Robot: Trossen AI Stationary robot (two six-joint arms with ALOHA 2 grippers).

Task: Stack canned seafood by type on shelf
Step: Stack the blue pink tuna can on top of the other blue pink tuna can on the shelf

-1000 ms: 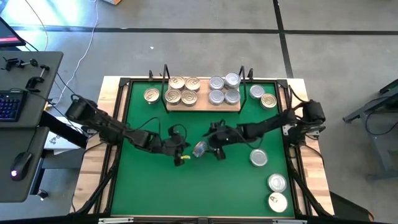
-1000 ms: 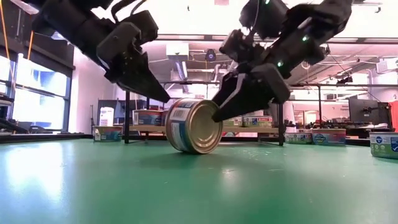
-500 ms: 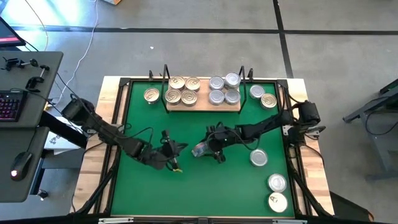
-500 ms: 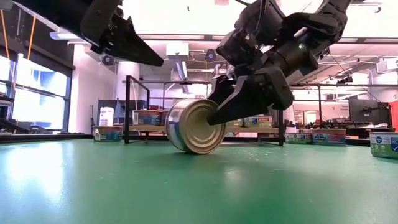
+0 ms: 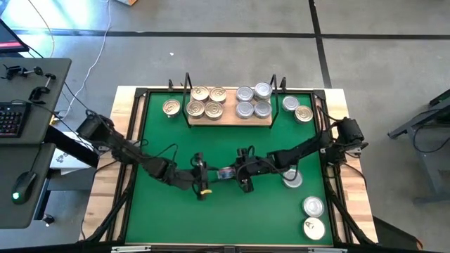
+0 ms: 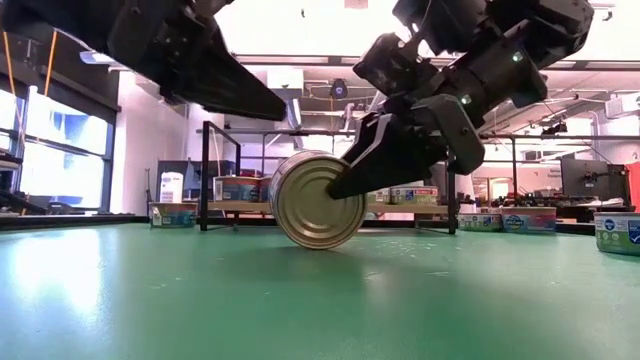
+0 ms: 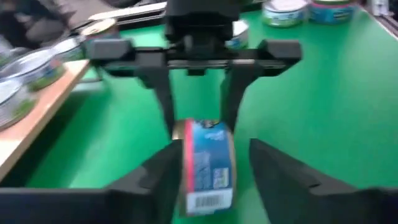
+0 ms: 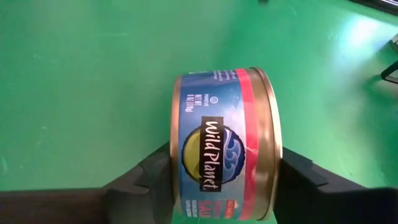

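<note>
Gold-ended and blue-labelled, the tin (image 8: 225, 144) stands on edge between our right gripper (image 8: 217, 186) fingers, which clamp its flat ends, while our left gripper (image 7: 214, 171) straddles it unclenched, so we judge a handover underway, next carrying it to the shelf (image 5: 228, 118).

We see both dark arms stretched low toward the middle of the table, the left gripper (image 5: 202, 177) with its fingers (image 7: 155, 180) spread apart, and the right gripper (image 5: 235, 173) facing it with its fingers (image 8: 152, 177) pressed on the two flat faces of a tin (image 8: 227, 143).
</note>
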